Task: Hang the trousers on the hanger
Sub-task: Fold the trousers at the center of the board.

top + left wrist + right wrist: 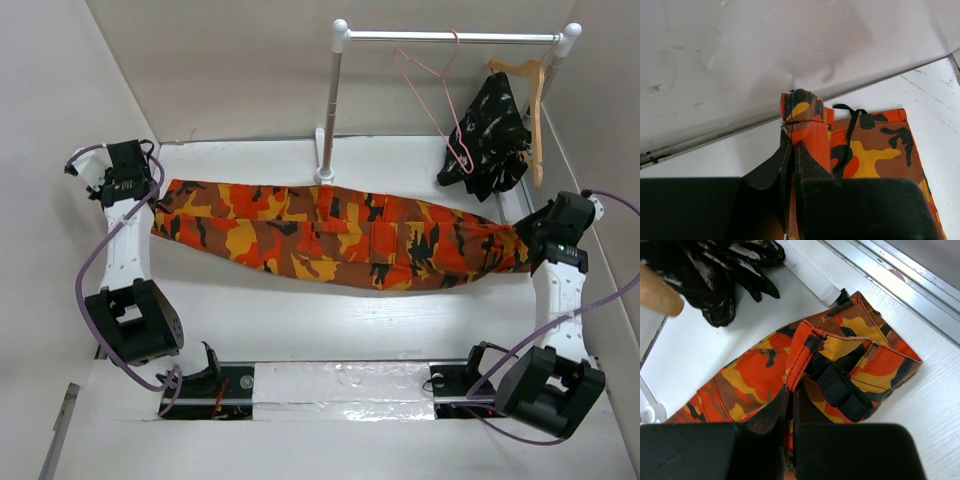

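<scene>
Stretching the trousers (340,235) taut
Left gripper (792,145) and right gripper (790,390) are clamping opposite ends; laying the trousers flat on the table seems wisest.

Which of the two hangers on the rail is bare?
The thin pink wire hanger; the wooden hanger carries a black-and-white garment.

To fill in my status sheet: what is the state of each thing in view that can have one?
trousers: stretched out between both grippers.
left gripper: shut on the trousers' cuff end.
right gripper: shut on the trousers' waistband.
pink wire hanger: hanging on the rail, empty.
wooden hanger: hanging on the rail, carrying the black garment.
</scene>
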